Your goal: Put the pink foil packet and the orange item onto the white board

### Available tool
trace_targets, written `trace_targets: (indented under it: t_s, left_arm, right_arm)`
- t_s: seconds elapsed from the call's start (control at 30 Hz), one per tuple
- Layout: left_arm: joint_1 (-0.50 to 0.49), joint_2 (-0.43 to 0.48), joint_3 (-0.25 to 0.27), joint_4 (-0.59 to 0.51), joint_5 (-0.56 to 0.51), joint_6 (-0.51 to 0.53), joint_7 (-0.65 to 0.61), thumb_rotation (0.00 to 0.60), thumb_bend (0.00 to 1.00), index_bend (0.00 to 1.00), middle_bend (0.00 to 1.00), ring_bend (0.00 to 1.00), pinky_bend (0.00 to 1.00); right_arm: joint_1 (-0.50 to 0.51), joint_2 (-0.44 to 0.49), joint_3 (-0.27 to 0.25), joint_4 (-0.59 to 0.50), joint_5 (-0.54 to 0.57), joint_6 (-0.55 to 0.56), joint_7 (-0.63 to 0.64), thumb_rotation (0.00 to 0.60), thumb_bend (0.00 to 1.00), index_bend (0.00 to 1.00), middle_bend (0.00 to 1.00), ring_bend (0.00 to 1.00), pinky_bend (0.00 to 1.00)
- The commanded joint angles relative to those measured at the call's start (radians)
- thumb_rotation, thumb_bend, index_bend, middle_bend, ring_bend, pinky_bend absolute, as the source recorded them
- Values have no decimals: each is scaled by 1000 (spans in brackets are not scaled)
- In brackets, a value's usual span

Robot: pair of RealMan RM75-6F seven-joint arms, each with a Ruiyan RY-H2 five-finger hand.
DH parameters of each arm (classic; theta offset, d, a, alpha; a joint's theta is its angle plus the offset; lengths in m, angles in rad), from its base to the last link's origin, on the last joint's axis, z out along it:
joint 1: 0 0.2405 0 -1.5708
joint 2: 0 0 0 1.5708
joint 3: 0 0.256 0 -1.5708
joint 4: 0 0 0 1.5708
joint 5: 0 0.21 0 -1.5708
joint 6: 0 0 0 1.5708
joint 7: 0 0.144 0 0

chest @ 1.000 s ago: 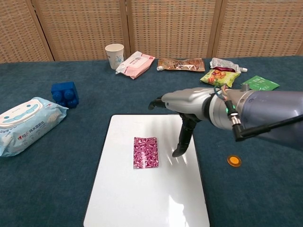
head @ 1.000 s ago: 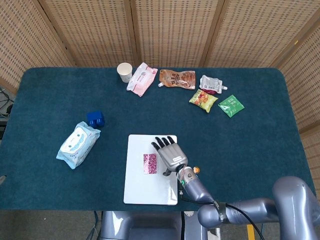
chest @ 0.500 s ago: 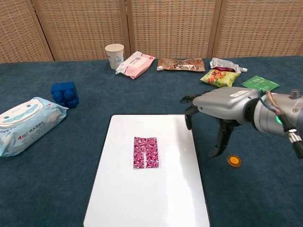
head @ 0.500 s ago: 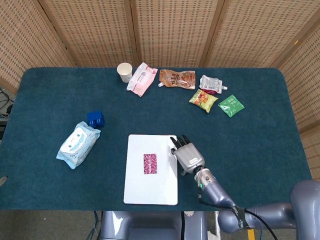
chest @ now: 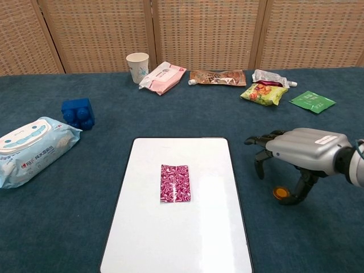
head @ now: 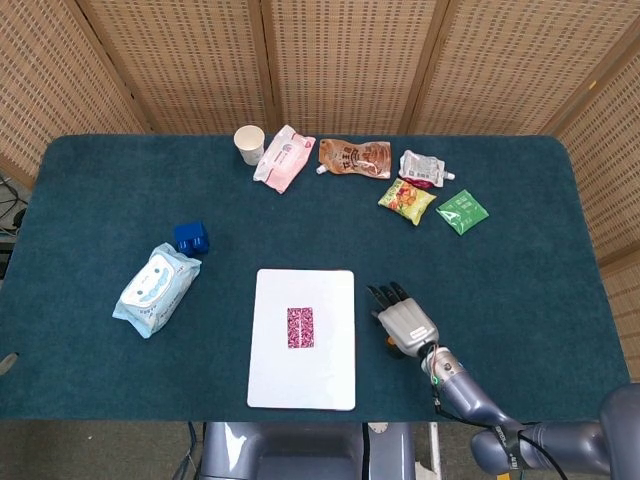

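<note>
Right hand (chest: 298, 153), fingers apart and curved downward, holding nothing, poised over the table just right of the white board (chest: 199, 239); in the head view the same hand (head: 405, 323) lies clear of the board's right edge. Within the last second it has travelled rightward: it hung over the board beside the pink foil packet (chest: 175, 183), then crossed the edge, and now stands above the orange item (chest: 279, 193). That small orange disc rests on the blue cloth, with the thumb reaching down just beside it; whether there is contact cannot be told. In the head view the disc is partly hidden beneath the hand. The left hand appears in neither view.

The pink foil packet (head: 300, 327) lies flat near the middle of the white board (head: 270, 380), unmoved throughout, so that half of the task reads as complete. The shift of the hand suggests that the second half is now in progress: an approach to grasp the orange item, which remains off the board. The item is low and thin, so a pinch from above will likely need fingertips close to the cloth.

Along the far edge sit a paper cup (chest: 137, 64) and several snack pouches (chest: 263, 92); a blue block (chest: 78, 113) and a wipes pack (chest: 31, 148) lie to the left
</note>
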Motion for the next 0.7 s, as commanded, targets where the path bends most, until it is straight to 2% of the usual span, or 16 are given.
trace_targets:
  t_s: [0.03,0.37,0.53,0.7]
  left_arm:
    - [0,0,0,0,0,0,0,586,0,0,0,0,0]
    - [1,1,0,-1,2,1,-3,588,0,0,0,0,0]
    - [0,0,1,-2,4,1,0,588,0,0,0,0,0]
    - [0,-1,2,-1,3,1,3,586,0,0,0,0,0]
  right_arm:
    - [-15,3,-4,6,-19,-6,16,600,260,385,0,0,0]
    - [-56,20,3,33,-69,-24,69,600,260,385,0,0,0]
    - [-64,22,12,46,-75,-41,81,600,325,393,0,0,0]
    - [-69,15,25,58,-78,-59,83,600,337,398,0,0,0]
